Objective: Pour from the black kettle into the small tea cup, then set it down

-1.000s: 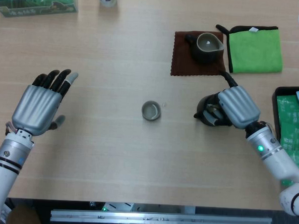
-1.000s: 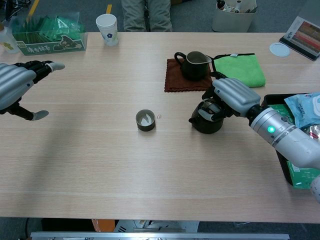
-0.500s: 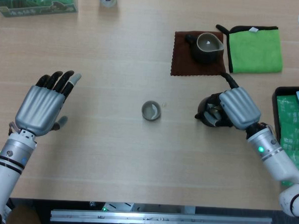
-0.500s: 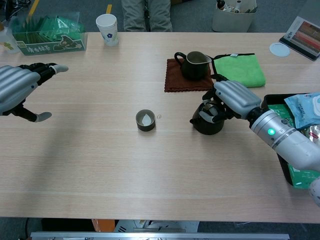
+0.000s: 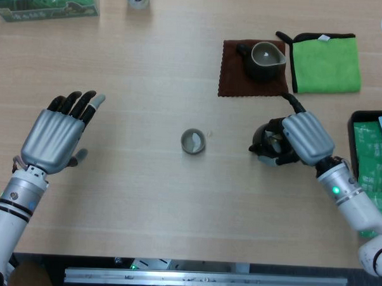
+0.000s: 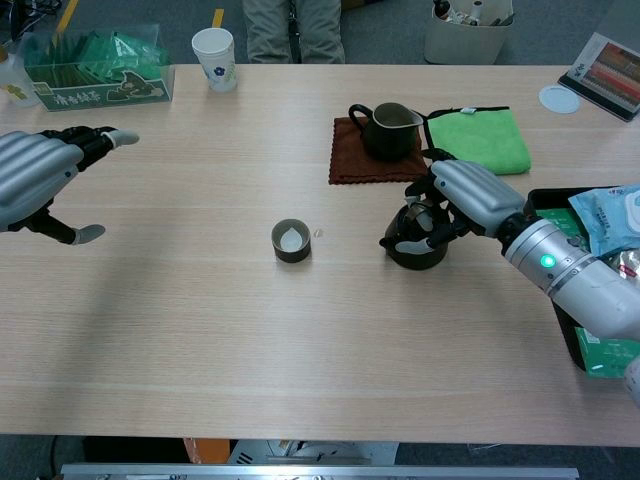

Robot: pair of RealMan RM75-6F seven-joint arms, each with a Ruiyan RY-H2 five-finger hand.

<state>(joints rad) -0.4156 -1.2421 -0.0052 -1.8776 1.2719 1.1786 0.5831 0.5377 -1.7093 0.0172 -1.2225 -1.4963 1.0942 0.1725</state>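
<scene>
The black kettle (image 5: pixel 265 137) (image 6: pixel 412 250) stands upright on the table, right of centre. My right hand (image 5: pixel 307 137) (image 6: pixel 475 192) arches over its right side, fingers loosened and spread around the top and handle; no firm grip shows. The small tea cup (image 5: pixel 193 142) (image 6: pixel 291 241) sits to the kettle's left, a short gap away, with pale liquid in it. My left hand (image 5: pixel 55 135) (image 6: pixel 35 170) hovers at the far left, fingers spread, holding nothing.
A dark pitcher (image 5: pixel 264 61) sits on a brown mat (image 5: pixel 232 81) behind the kettle, beside a green cloth (image 5: pixel 326 63). A black tray (image 5: pixel 355 134) of packets lies at the right edge. A green box (image 6: pixel 95 75) and paper cup (image 6: pixel 214 57) stand far left.
My right hand's fingers have loosened and the hand has slid slightly right on the kettle, which stays put. My left hand stayed nearly still.
</scene>
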